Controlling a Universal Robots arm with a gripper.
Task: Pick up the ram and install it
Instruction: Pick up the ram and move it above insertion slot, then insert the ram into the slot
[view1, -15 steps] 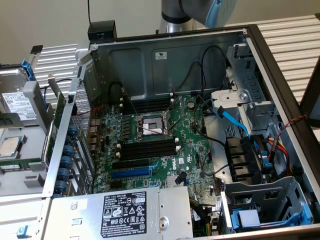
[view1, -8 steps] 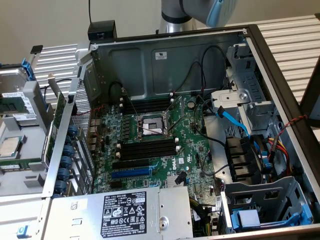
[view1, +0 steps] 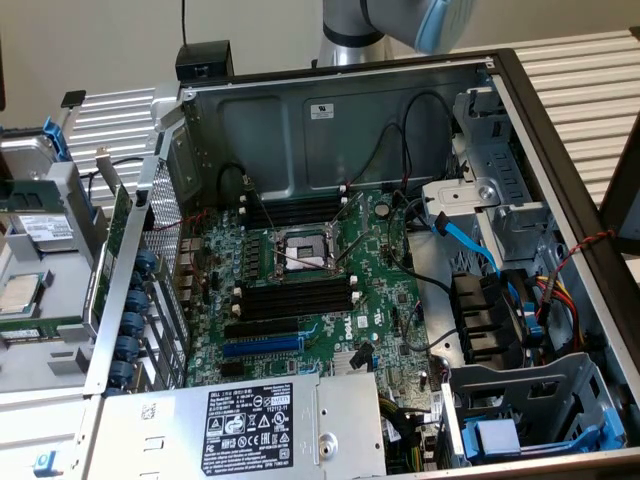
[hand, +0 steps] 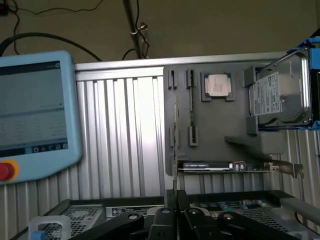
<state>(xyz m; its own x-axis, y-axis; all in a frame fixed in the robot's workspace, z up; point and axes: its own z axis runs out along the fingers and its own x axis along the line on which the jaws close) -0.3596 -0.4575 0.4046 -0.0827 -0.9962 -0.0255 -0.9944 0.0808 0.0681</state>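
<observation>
Ram shows edge-on as a thin sliver running out from the gripper, whose fingers are clenched on its near end (as best the wrist view lets me judge). It crosses in front of the edge of the gray parts tray, lifted clear of it. The processor and the hard drive sit further into that tray.

The black memory slots lie well apart from the tray, to the exterior view's right of it, inside the open case.

My worry is the grip. A pinch on one end of so thin a stick could let it pivot or slide. A tilted stick would then meet the slot askew and jam, or stress the board. A notch facing the wrong way, or white end clips not swung open, would block seating too. The loose black cables near the further slots could snag.
</observation>
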